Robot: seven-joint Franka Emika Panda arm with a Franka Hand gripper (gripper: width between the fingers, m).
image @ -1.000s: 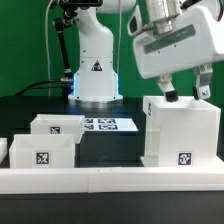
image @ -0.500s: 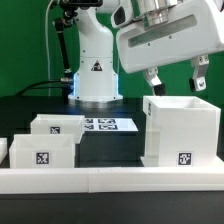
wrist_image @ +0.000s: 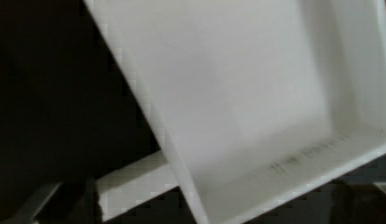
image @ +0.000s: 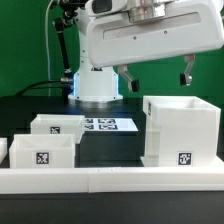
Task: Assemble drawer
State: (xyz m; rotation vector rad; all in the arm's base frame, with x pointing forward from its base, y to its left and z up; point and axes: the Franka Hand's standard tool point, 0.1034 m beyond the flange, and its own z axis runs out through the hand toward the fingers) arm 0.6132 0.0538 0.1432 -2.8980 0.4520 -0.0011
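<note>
A long low white rail (image: 110, 181) runs across the very front of the black table (image: 20, 108), from 8 o'clock to 4 o'clock in the exterior view. Just behind it, at 8 o'clock, sits a small white open-top plastic tray (image: 40, 156) with a black-and-white square tag on its front. At 4 o'clock stands the tall white boxy casing (image: 181, 130), upright, open at the top and tagged low on its front. A second small white tray (image: 58, 126) sits behind the first, toward 9 o'clock. Above the casing, at 1 o'clock, hangs the robot's white two-finger gripper (image: 156, 75), its dark fingers (image: 127, 78) spread wide apart, released and grasping nothing. Farther back, near centre, lies the flat marker board (image: 108, 125), with the arm's white base (image: 97, 75) behind it. The wrist view shows a blurred, slanted white open-top box from above against black, with the gripper's fingertips at the bottom corners.
</note>
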